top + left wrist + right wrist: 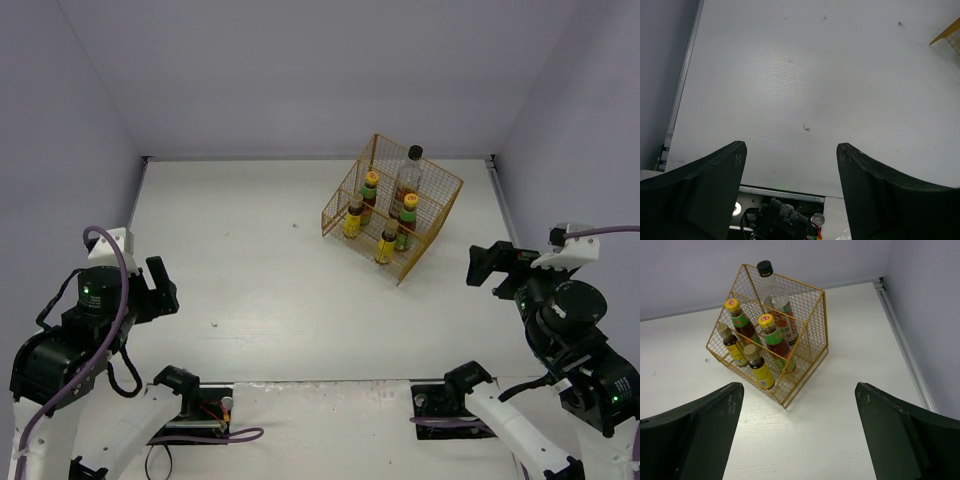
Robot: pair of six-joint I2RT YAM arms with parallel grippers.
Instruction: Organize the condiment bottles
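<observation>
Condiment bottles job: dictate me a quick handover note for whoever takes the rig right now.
Left gripper: open, empty, over the table.
Right gripper: open, empty, short of the wire rack.
All five stand upright in the rack: tall clear bottle at the rear, dark orange-capped bottles in the middle, short yellow-label bottles in front.
Done: sorting looks complete.
Left: probably nothing but a check.
</observation>
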